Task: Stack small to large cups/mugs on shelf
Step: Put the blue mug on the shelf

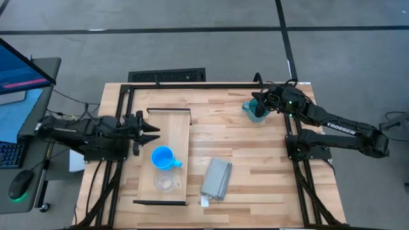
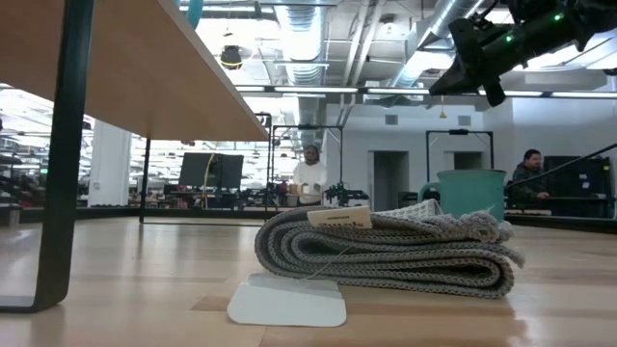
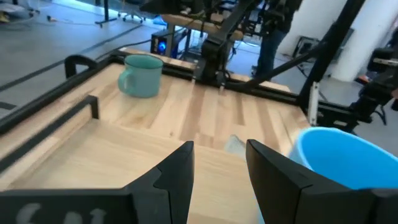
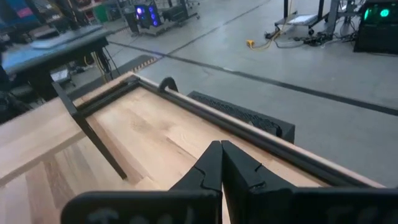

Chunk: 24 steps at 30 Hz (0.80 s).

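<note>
**Inspector:** Begin at the near edge of the tabletop [image 1: 255,160] and work back.

**Assistant:** Nearest the front on the shelf [image 1: 179,124] stands the clear cup [image 1: 166,182], upright, close to the board's near short end. Beside the shelf, on the bare tabletop, lies the folded grey cloth [image 1: 216,177], with a white tag [image 2: 286,301] under its front edge (visible in the low view).

**Inspector:** Next back?

**Assistant:** The blue mug [image 1: 163,157], upright on the shelf, just behind the clear cup, handle pointing toward the cloth side. The two vessels are close but apart, not nested.

**Inspector:** Left arm?

**Assistant:** The left tool [image 1: 152,133] hovers over the shelf's left edge, just behind and beside the blue mug. Its fingers [image 3: 177,177] stand apart with nothing between them; the blue mug's rim sits just off one finger in the left wrist view.

**Inspector:** Far end?

**Assistant:** The teal mug [image 1: 254,112] stands on the tabletop near the far right corner, well apart from the shelf. The right tool [image 1: 263,100] is above it, at its far rim. In the right wrist view its fingers [image 4: 208,171] meet, gripping nothing.

**Inspector:** Beyond the tabletop?

**Assistant:** Two people [image 2: 310,178] show in the room behind, well away.
</note>
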Tool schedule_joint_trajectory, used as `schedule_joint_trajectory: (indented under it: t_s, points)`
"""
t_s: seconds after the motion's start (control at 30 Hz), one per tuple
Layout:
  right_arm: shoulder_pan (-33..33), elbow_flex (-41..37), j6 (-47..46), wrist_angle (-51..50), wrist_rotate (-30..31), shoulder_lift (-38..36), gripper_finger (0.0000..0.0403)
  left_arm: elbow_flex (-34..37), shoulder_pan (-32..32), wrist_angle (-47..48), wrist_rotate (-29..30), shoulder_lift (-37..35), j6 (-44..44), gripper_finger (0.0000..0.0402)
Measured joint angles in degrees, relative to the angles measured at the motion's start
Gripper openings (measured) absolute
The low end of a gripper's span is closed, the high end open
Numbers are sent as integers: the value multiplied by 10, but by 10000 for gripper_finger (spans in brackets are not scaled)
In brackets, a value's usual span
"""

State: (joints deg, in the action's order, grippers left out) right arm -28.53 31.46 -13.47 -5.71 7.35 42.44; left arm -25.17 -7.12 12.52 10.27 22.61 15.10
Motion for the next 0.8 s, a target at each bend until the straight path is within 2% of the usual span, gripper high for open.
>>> schedule_joint_trajectory:
  t_s: [0.13,0.3,0.37,0.47,0.67,0.8]
  points:
    - [0,0,0,-27,0,0,24,0,46,5,-21,-10,-17,138]
    - [0,0,0,-82,0,0,24,0,77,61,-27,-9,-7,138]
    - [0,0,0,-99,0,0,24,0,87,67,-53,-9,1,138]
    - [0,0,0,-115,0,0,24,0,96,62,-74,-9,-8,138]
    - [-1,0,-6,-153,0,0,25,0,106,61,-68,-9,-14,138]
    - [-1,0,-31,-153,1,0,42,0,106,61,-68,-9,-27,138]
